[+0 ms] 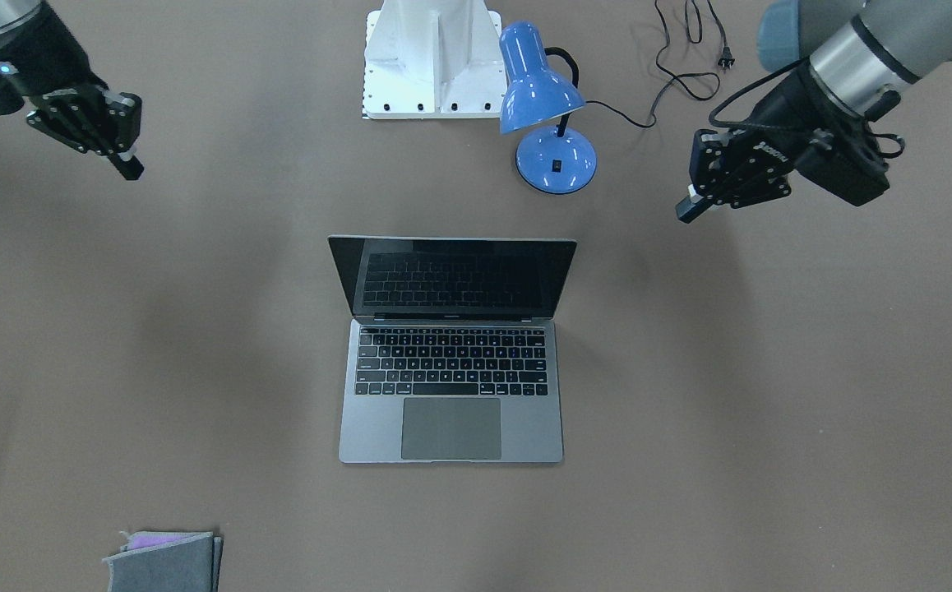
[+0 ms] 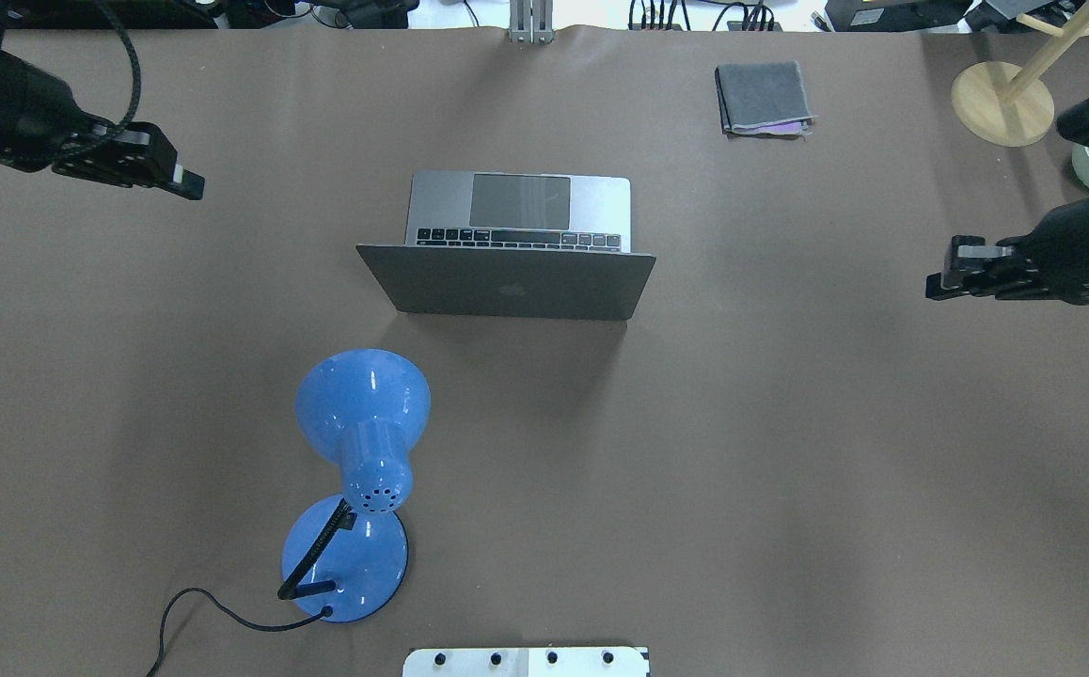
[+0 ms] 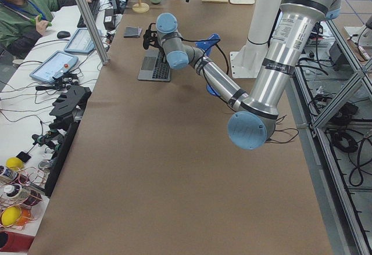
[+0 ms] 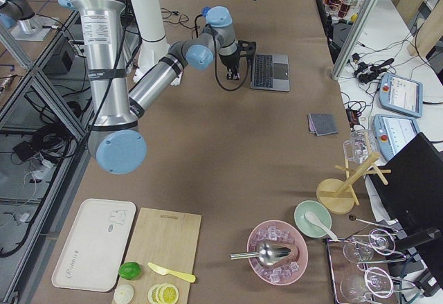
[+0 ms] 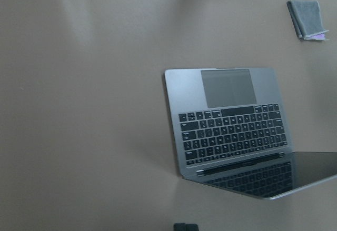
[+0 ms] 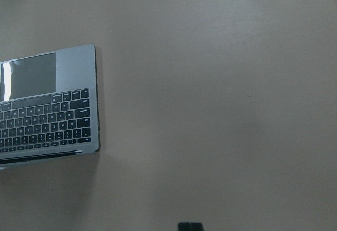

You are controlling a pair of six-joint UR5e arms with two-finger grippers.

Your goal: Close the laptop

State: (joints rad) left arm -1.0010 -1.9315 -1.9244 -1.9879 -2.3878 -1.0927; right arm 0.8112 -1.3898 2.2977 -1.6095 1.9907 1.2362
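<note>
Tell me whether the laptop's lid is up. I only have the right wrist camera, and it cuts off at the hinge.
Observer: The laptop is open, with its lid raised and the screen dark.
Operator: Report anything behind the lid.
Observer: A blue desk lamp stands on the robot's side of it, towards the left arm, apart from the lid.
Operator: Give me both end effectors.
Observer: The left end effector and the right end effector hang out to either side of the laptop. Both look shut and empty, and neither touches anything.
</note>
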